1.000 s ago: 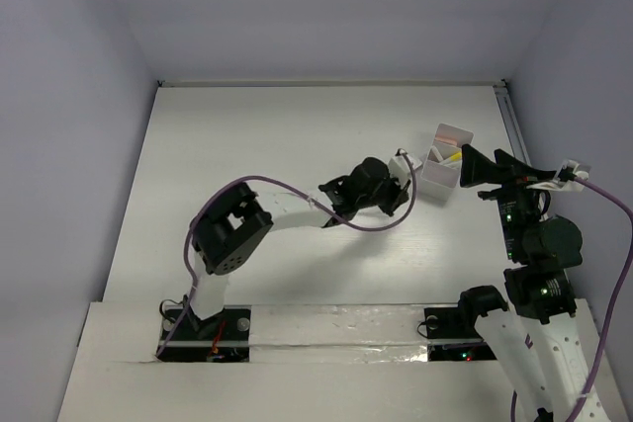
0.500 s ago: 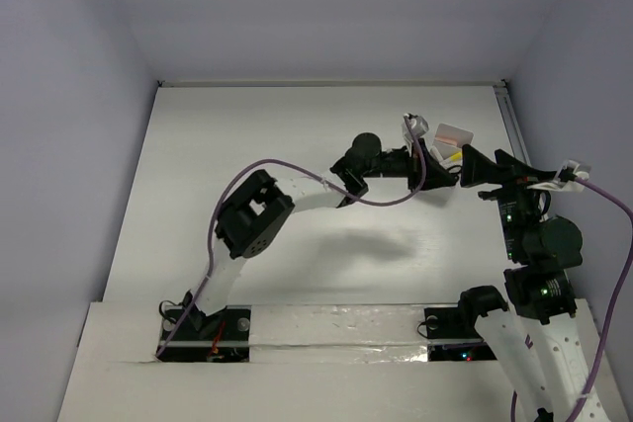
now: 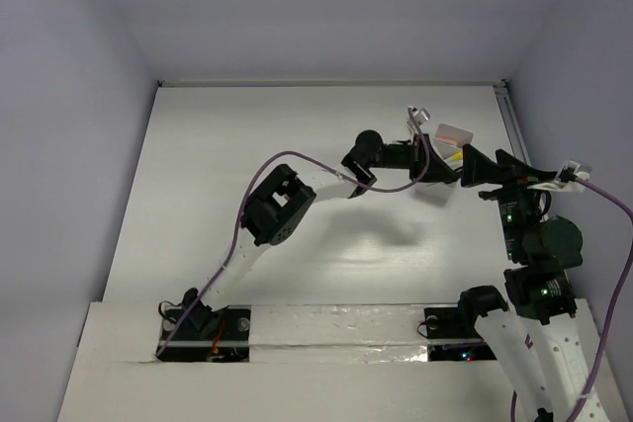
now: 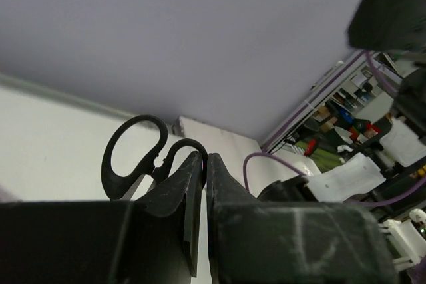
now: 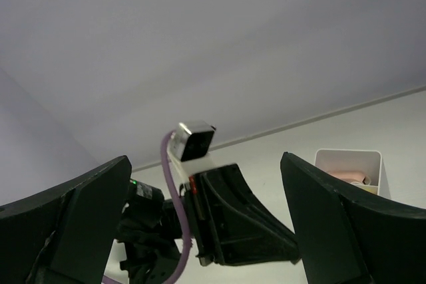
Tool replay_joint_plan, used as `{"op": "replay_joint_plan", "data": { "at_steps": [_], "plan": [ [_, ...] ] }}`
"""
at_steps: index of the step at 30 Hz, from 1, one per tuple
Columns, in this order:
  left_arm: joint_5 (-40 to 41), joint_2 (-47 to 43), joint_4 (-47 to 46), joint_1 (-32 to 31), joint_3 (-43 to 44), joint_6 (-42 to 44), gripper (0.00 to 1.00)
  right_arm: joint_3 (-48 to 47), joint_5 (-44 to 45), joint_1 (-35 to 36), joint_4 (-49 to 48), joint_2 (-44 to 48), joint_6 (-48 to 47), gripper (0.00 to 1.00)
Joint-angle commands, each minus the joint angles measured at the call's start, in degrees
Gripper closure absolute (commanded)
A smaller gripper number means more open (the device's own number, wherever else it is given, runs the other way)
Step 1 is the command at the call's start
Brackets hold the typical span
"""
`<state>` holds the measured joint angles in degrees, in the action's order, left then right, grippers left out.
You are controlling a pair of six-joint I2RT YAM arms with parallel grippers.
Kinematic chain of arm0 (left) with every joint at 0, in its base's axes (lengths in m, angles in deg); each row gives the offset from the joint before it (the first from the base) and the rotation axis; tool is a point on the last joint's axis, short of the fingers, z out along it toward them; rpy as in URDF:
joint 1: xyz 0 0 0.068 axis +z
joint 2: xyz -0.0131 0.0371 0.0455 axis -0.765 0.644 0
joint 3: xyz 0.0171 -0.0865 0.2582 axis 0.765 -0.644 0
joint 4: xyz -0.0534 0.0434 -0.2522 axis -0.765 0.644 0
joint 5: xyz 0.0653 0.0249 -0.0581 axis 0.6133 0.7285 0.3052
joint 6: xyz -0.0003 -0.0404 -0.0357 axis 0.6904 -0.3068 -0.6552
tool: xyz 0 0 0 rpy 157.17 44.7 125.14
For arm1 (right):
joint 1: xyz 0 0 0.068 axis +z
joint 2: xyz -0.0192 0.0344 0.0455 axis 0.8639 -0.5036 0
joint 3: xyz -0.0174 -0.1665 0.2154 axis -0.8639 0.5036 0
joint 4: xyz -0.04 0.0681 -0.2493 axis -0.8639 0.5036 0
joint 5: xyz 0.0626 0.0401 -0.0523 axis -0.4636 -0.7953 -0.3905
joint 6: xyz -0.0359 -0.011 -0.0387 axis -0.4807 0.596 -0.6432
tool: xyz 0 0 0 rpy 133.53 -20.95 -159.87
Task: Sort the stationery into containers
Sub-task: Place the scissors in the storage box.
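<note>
By cup (image 5: 347,152), L gripper (image 4: 203,157) pinches scissors (image 4: 158,163); R gripper (image 5: 205,159) wide.

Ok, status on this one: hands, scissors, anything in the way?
Left hand shut on scissors, handles showing. Raised at the white cup, not yet in. Right hand open, empty, close beside the cup, may crowd the drop.

No lettering, label or number is legible in any view
</note>
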<state>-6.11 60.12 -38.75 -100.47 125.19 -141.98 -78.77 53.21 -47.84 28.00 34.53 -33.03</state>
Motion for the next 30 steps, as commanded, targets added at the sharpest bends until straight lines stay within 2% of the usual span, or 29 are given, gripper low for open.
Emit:
{"op": "replay_joint_plan", "data": {
  "at_steps": [1,6,9,15,21,30],
  "plan": [
    [-2.02,0.45,-10.22,-0.23,6.37,-1.33,1.00,-1.56,0.21,-0.41,-0.78,0.21,-0.60,0.00],
    [-3.08,7.90,-5.29,-0.23,18.65,-1.86,1.00,-1.56,-0.06,-0.41,-0.96,0.21,-0.60,0.00],
    [-3.26,10.47,-3.00,0.29,22.63,-2.03,1.00,-1.56,0.03,-0.41,-0.96,0.47,-0.69,0.00],
    [-3.26,12.05,-0.81,0.82,24.57,-0.98,1.00,-1.82,-0.67,-0.41,-0.87,0.74,-0.60,0.00],
    [-2.82,16.00,2.80,1.34,30.37,0.08,1.00,-1.82,-0.85,-0.41,-0.96,0.74,-0.60,0.00],
    [-1.41,18.21,4.21,2.40,30.46,0.69,1.00,-1.99,-1.20,-0.41,-0.78,1.09,-0.69,0.00]
  ]
}}
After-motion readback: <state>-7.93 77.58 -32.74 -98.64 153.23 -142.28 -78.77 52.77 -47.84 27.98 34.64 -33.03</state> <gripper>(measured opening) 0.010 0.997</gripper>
